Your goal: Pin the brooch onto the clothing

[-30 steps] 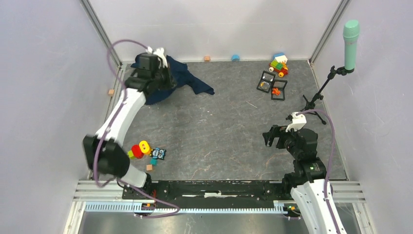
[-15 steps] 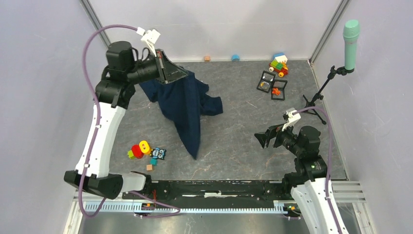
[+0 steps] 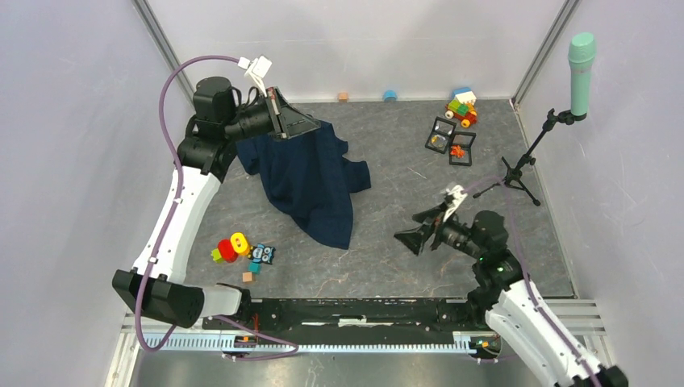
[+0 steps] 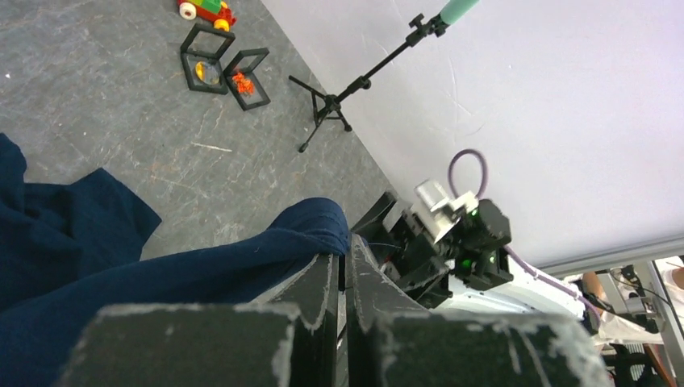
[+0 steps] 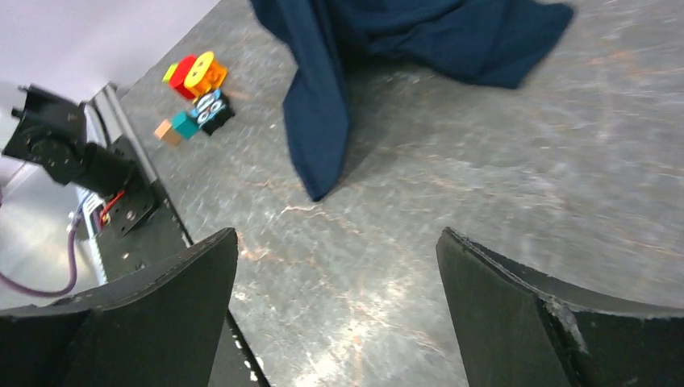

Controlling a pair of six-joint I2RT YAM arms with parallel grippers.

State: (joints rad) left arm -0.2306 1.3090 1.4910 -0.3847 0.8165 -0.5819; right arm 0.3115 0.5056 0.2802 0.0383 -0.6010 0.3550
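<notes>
The clothing (image 3: pixel 310 181), a dark navy shirt, hangs from my left gripper (image 3: pixel 310 125) at the back left and drapes down onto the table; its lower tip lies near the middle. My left gripper (image 4: pixel 345 260) is shut on a fold of the shirt (image 4: pixel 202 266). My right gripper (image 3: pixel 415 235) is open and empty, above the table right of the shirt's tip (image 5: pixel 319 161). Two black frames (image 3: pixel 450 141) at the back right hold small orange things, maybe brooches (image 3: pixel 457 151); they also show in the left wrist view (image 4: pixel 240 81).
Coloured toy blocks (image 3: pixel 242 251) lie at the front left and show in the right wrist view (image 5: pixel 198 93). A toy block vehicle (image 3: pixel 461 107) sits at the back right. A microphone stand (image 3: pixel 532 149) with a teal microphone (image 3: pixel 581 60) stands at the right edge.
My left gripper has lifted the shirt off the table and carried it right, so it now hangs spread out. My right gripper has swung left toward the shirt.
</notes>
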